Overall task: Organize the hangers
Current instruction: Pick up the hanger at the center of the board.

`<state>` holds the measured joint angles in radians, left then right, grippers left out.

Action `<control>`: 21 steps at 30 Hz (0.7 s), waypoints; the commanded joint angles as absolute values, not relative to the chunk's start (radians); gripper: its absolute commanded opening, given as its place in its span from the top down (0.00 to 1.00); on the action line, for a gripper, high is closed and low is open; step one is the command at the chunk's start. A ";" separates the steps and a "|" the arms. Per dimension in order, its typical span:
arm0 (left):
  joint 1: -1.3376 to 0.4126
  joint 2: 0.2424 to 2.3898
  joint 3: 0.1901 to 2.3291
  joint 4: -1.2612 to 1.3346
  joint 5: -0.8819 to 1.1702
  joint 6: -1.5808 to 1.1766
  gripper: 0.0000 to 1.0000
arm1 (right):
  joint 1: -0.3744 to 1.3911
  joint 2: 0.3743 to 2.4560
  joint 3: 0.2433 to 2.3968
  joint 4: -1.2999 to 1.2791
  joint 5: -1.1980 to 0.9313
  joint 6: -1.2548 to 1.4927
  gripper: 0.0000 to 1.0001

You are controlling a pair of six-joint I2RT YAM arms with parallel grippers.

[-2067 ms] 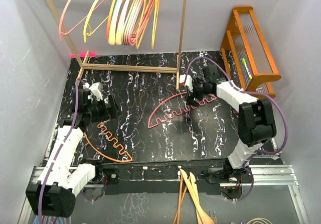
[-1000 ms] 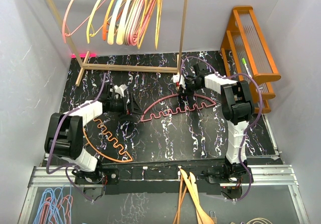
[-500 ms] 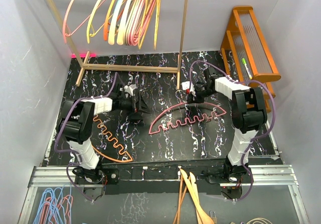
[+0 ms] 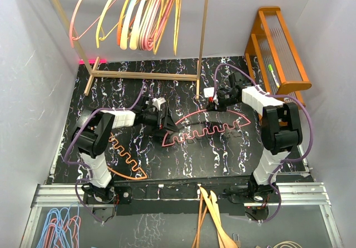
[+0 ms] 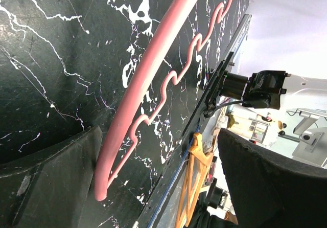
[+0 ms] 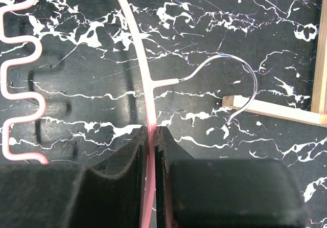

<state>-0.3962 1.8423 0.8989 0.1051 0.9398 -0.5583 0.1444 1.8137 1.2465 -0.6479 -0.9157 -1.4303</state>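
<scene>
Bright, even overhead light. I see soft shadows beside the pink hanger (image 6: pixel 151 85); left fingers (image 5: pixel 276 182) blur close up; distant background overexposed.

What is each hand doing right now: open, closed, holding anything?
Left hand: open, straddling the end of the pink hanger, not gripping it.
Right hand: closed, pinching the pink hanger's top arc.

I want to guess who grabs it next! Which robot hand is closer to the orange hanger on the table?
Left. The left gripper, open, is just beyond the orange hanger; the right gripper is across the mat, pinching the pink hanger.
</scene>
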 commanded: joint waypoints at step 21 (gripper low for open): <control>-0.422 1.848 0.725 0.606 1.052 -0.863 0.49 | 0.091 1.812 1.289 -0.585 -1.010 -1.401 0.92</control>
